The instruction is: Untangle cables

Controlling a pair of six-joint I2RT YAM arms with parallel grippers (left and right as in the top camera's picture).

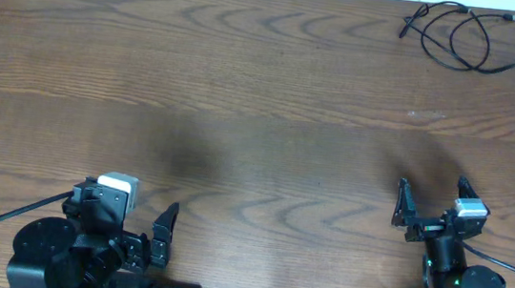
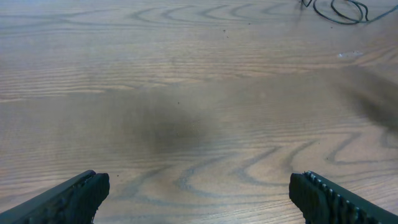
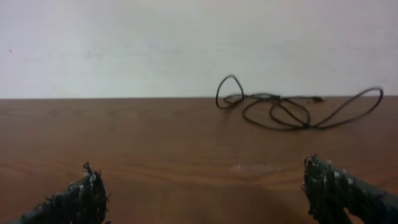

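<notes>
At the far right corner of the counter (image 1: 244, 85): cables (image 1: 462, 36), one loose tangle.
- Make-up: thin black cords laid in overlapping loops. One tail runs out to the right and a short end points left. A small pale tip shows at the far edge, too small to tell whether it is a plug. No white cord can be made out.
- Lie: mostly flat on the wood. In the right wrist view, one small loop at the left end stands up.
- Handling, judged: light and limp, with only a little stiffness to hold a shape. A pull on one cord will likely drag the whole bundle, or tighten a crossing.
- Hold, judged: pinch a free end or the outlying tail, clear of the crossings. The raised loop is the easiest to pinch. The flat strands call for tips right down on the counter.
- Right jaws: wide open, empty, at the near edge, well apart from the cables but on their side.
- Left jaws: wide open, empty, at the near left, farthest from the cables.
</notes>
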